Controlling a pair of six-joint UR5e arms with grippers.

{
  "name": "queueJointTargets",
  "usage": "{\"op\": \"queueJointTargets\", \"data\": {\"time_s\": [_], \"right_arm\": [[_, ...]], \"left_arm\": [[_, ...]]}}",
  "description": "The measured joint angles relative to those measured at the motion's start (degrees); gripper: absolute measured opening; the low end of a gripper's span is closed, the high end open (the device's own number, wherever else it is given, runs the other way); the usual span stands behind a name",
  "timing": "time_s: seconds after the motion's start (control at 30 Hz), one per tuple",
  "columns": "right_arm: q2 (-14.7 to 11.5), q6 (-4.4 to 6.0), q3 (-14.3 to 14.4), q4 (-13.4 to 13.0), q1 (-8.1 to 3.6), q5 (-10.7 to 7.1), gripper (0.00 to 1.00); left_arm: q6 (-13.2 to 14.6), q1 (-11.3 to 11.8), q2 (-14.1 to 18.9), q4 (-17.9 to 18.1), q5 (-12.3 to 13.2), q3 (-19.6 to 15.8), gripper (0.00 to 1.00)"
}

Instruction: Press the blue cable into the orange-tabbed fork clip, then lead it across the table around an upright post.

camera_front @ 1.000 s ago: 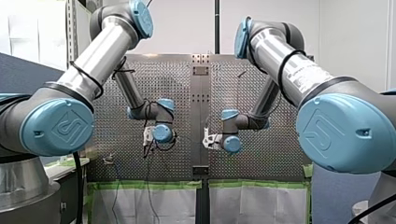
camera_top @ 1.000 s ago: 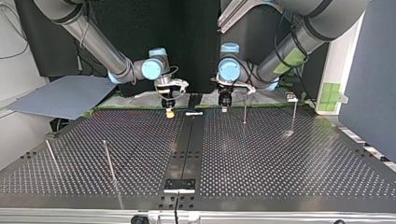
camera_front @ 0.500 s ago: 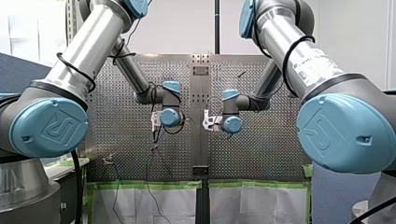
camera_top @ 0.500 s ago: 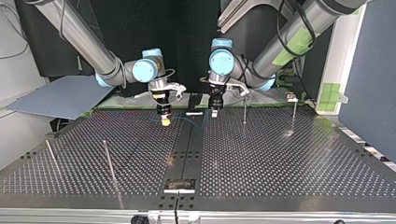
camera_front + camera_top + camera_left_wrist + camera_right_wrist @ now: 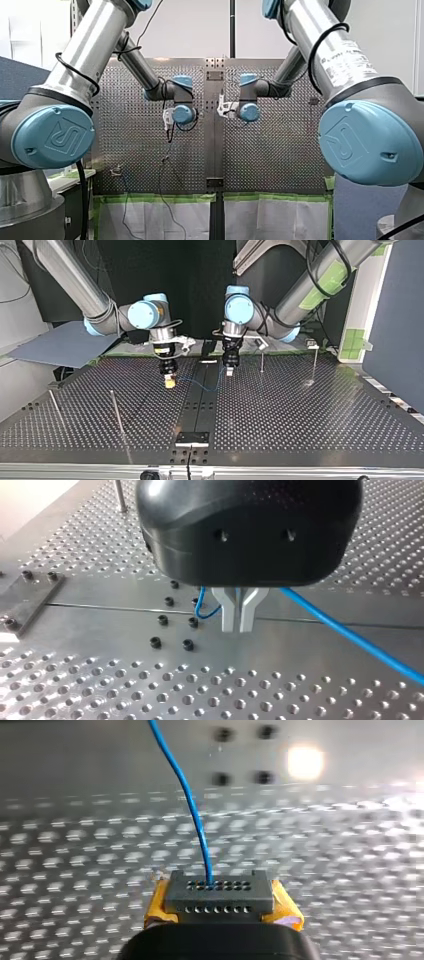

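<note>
The thin blue cable (image 5: 201,385) sags between my two grippers above the table's middle rail. My right gripper (image 5: 170,383), with yellow pads, is at the top view's left and is shut on a piece that holds the cable. In the right wrist view the cable (image 5: 192,815) rises from a grey perforated piece between the pads (image 5: 287,907). My left gripper (image 5: 229,371) is shut. In the left wrist view its metal fingers (image 5: 238,622) are pressed together, with the cable (image 5: 350,636) at their base and a small loop beside them. A small fixture (image 5: 312,345) at the back right may be the clip.
Upright posts stand at the top view's back right (image 5: 262,361) (image 5: 315,364) and front left (image 5: 116,412) (image 5: 54,407). A flat rail (image 5: 200,405) runs down the table's middle to a plate (image 5: 192,438). Black screws (image 5: 172,625) dot the rail under my left gripper.
Both grippers have come away from the table's back edge towards the top view's front, carrying the cable. The right one also drifted towards the top view's left.
</note>
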Motion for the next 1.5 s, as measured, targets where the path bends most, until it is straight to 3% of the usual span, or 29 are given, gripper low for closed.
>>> {"op": "queueJointTargets", "data": {"time_s": [0.33, 0.57, 0.7, 0.87, 1.5], "right_arm": [[-5.7, 0.02, -0.1, 0.3, -0.12, 0.06, 0.00], [-9.4, -0.15, -0.3, 0.7, -0.28, 0.08, 0.00], [-10.0, -0.21, -0.7, 1.1, -0.30, 0.22, 0.00], [-10.8, -0.21, -0.9, 1.5, -0.46, 0.70, 0.00], [-13.6, -0.21, -1.9, 3.3, -1.59, 3.19, 0.00]], "left_arm": [[-0.1, -0.3, 0.4, -4.5, -1.1, 4.0, 0.00], [-2.1, 0.0, 3.3, -4.9, -1.8, 5.1, 0.00], [-3.4, 0.2, 5.3, -5.2, -2.0, 5.6, 0.00], [-3.2, 0.0, 6.6, -5.4, -2.0, 6.4, 0.00], [-2.1, -1.5, 6.9, -12.9, -1.5, 15.6, 0.00]]}}
